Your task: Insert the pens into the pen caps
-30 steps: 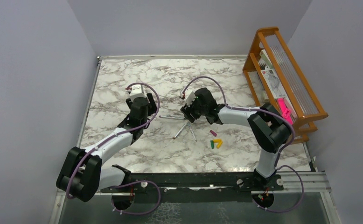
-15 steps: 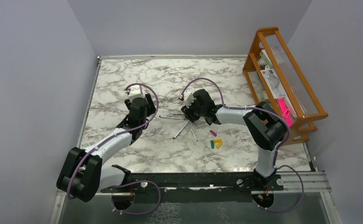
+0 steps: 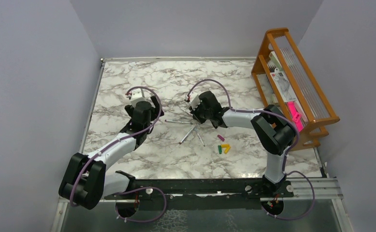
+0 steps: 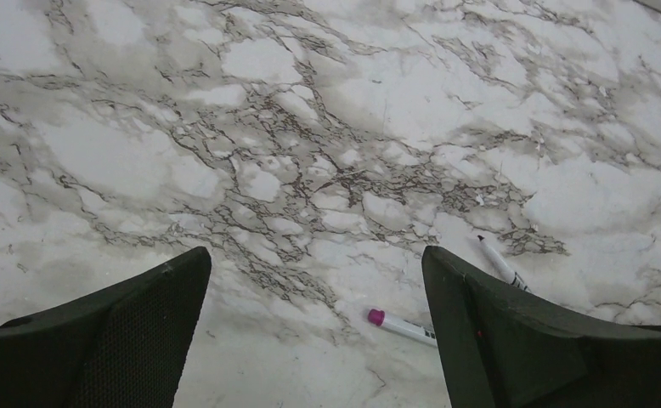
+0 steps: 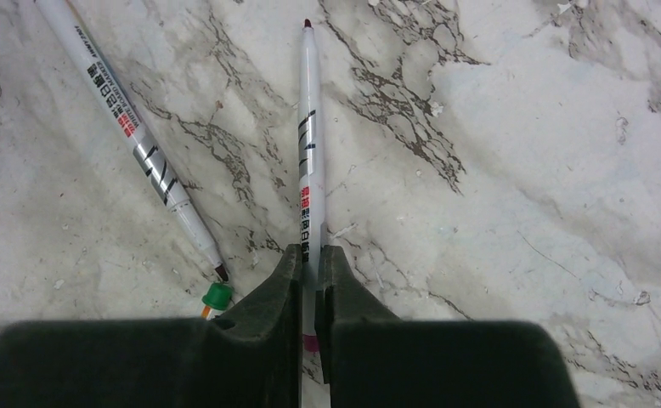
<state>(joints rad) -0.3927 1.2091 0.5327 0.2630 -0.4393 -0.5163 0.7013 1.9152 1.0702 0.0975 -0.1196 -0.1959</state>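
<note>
Counter (image 3: 128,159): white marble veined in grey, walled in lilac, with two arms reaching in from the near edge.
Left end effector (image 4: 314,259): jaws spread wide with nothing between them. It hangs over bare marble, farther from the wooden rack (image 3: 295,82) than any other working part in the scene.
Beside its right finger: the left wrist view shows a pink-ended pen (image 4: 399,325) lying flat and a dark-tipped pen (image 4: 501,263) just past it. Both lie on the rack side of the open jaws, and neither is touched.
Pens (image 3: 191,129): thin silvery sticks fanned loosely at mid-counter, well apart from the rack, lying between the two arms' tips.
Right end effector (image 5: 310,255): closed tight on the red-tipped pen (image 5: 308,127), pinching it near its back end, with the barrel pointing straight away from the wrist camera. Whether the pen is lifted or resting on the marble cannot be told.
Slanted pen (image 5: 132,127): lies at an angle beside the gripped one, its dark tip near the fingers but not touching them. A small green end piece (image 5: 217,295) shows just below that tip; what it belongs to cannot be told.
Caps (image 3: 223,145): magenta, green and yellow-orange, bunched on the marble between the pens and the rack, nearer the pens and lying loose.
Rack: orange-brown wood at the counter's right edge, with packets on its shelves, one of them bright pink.
</note>
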